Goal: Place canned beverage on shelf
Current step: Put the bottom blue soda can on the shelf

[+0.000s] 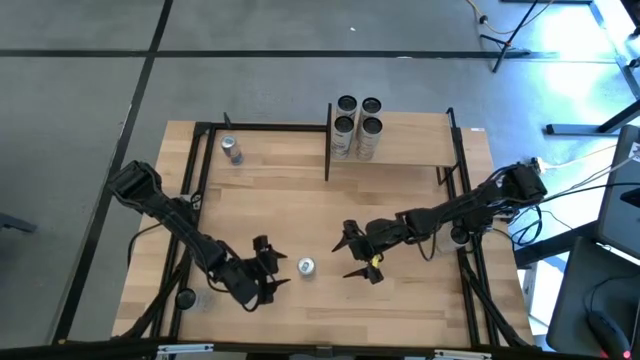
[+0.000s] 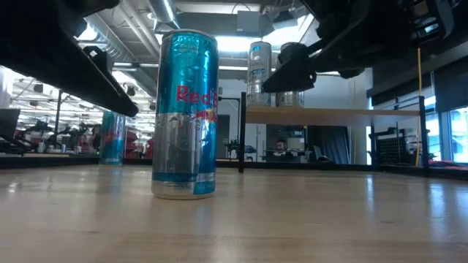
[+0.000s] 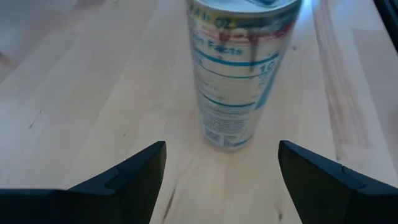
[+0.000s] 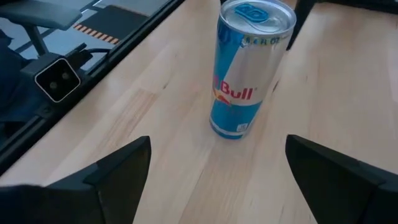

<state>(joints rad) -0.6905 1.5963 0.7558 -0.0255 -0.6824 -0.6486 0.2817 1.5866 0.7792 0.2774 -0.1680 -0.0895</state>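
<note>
Blue-and-silver, the canned beverage (image 1: 306,266) stood upright on the counter (image 1: 300,200) between our two end effectors. We saw the left end effector (image 1: 272,268) and the right end effector (image 1: 356,254) both spread wide, neither touching it. Four cans (image 1: 357,125) occupied the shelf (image 1: 400,140).

Bright overhead light, glare on the can (image 2: 185,117), soft blur near both wrist cameras.

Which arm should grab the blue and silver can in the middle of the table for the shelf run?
Right, probably. Both open grippers flank the blue and silver can, but the right gripper sits on the side of the raised light-wood shelf; the left gripper would have to cross.
</note>
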